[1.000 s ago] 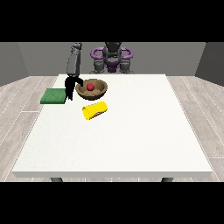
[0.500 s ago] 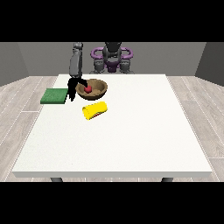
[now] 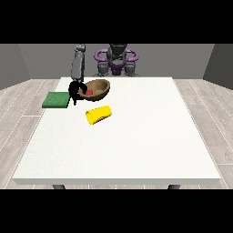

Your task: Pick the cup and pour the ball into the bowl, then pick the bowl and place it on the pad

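- Bowl sits tilted, just right of the hand at the view's left, whose fingers curl over its rim.
- Ball lies inside the bowl, beside those fingers.
- Cup lies on its side, nearer the camera.
- Pad lies just left of the hand.

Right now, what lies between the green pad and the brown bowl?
In the front view, the robot hand at the view's left lies between the green pad and the brown bowl, at the bowl's rim.
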